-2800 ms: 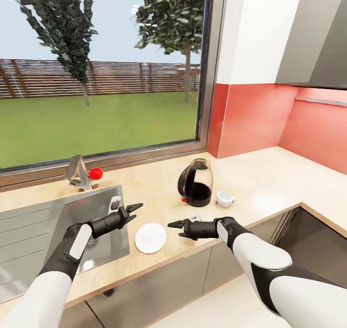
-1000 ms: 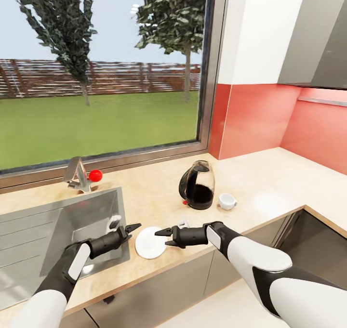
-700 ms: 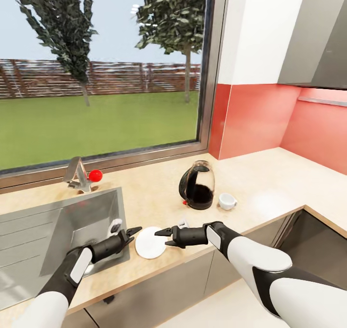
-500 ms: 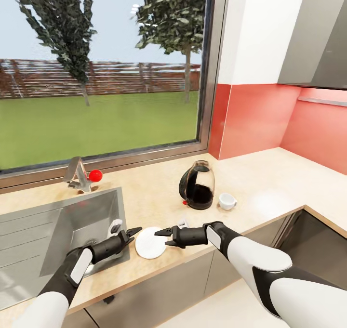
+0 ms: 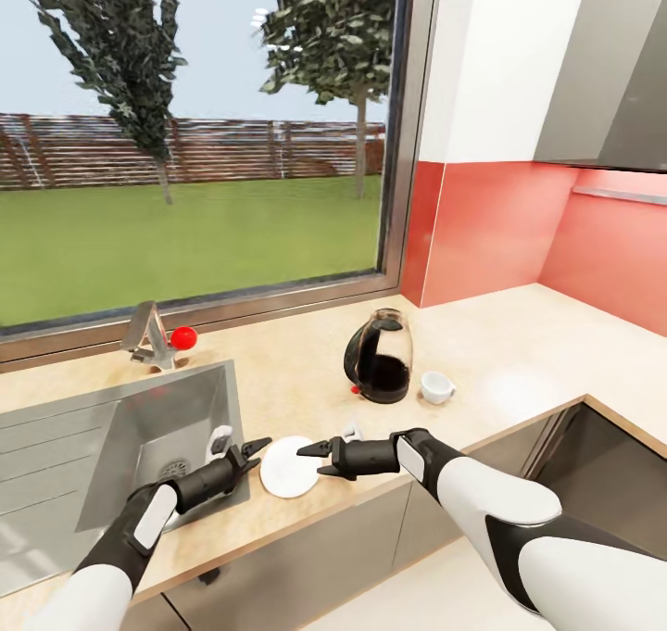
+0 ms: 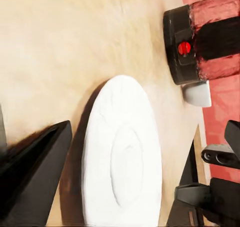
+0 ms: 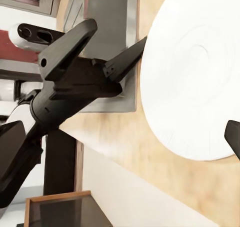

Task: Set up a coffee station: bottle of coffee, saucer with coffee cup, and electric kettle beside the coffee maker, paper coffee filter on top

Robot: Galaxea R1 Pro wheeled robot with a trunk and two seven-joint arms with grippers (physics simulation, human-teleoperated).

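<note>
Both arms lowered toward saucer (image 5: 289,466) — left gripper (image 5: 250,452) and right gripper (image 5: 317,458) flank it, fingers wide, holding nothing (pickup seems near).

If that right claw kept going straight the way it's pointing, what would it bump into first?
Probably the saucer: the right gripper points across it towards the left gripper, its open fingers apparently just above the plate.

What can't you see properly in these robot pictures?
- Saucer: the right wrist view's edge cuts off its far side.
- Coffee cup: in the left wrist view the electric kettle hides most of it.
- Right gripper: in the head view, whether it touches the saucer is unclear.
</note>
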